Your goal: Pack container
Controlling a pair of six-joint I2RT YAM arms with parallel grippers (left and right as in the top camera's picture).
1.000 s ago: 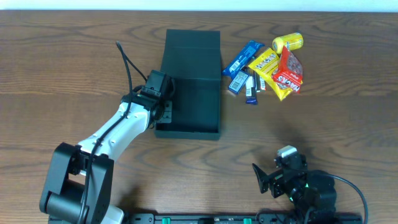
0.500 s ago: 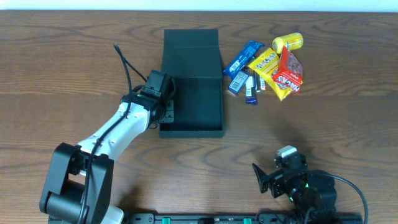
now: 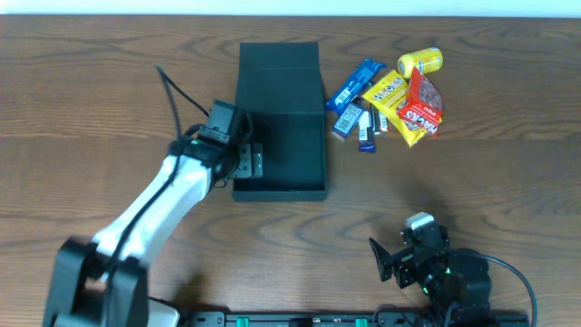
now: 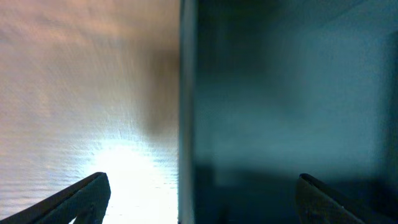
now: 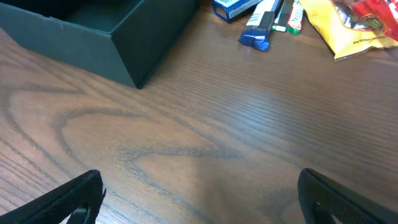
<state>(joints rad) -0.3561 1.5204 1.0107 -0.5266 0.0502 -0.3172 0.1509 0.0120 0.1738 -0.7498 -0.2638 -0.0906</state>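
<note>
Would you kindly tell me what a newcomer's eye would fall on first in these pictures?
The open black container in the middle of the table stands out first, its lid flap folded back on the far side. The left gripper straddles its left wall with open jaws, and a pile of bright snack packets lies just to the container's right.

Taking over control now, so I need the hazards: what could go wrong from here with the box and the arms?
1. The left gripper stands open astride the left wall of the container; pulling away at an angle could catch the wall and drag it.
2. The snack packets overlap in a tight pile right of the container; a grab there might pinch two or scatter them.
</note>
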